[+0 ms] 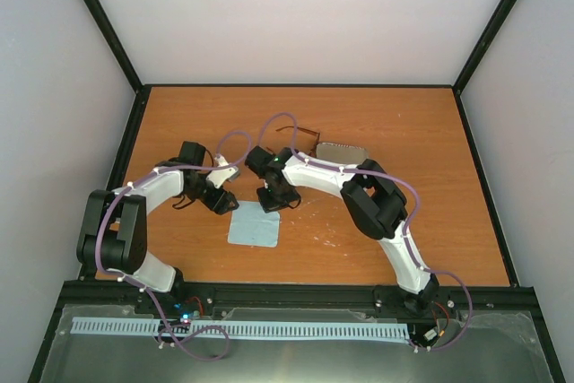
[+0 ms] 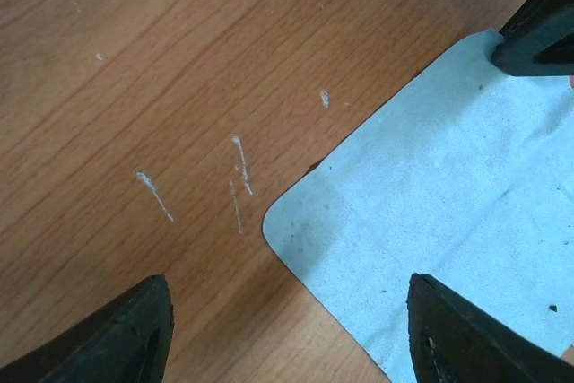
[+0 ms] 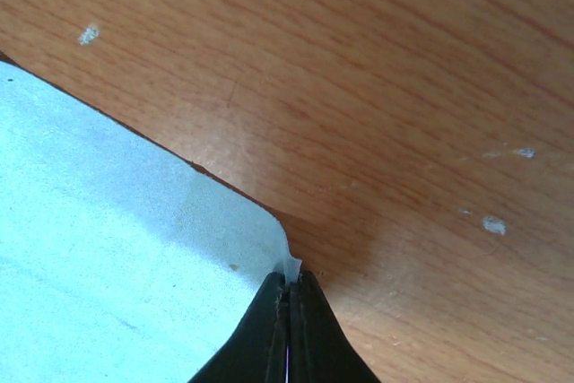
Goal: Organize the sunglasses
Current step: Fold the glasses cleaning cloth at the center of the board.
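The sunglasses, thin and dark-framed, lie on the table behind the arms, next to the oblong case. A light blue cloth lies flat nearer the front. My right gripper is shut on the far right corner of the cloth, and a small tip of fabric pokes up between its jaws. My left gripper stands open over the cloth's far left corner, with one finger above bare wood and the other above fabric. Both grippers sit at the cloth's far edge.
The wooden table is walled by black posts and white panels. Part of the right gripper shows at the top right of the left wrist view. White scuff marks dot the wood.
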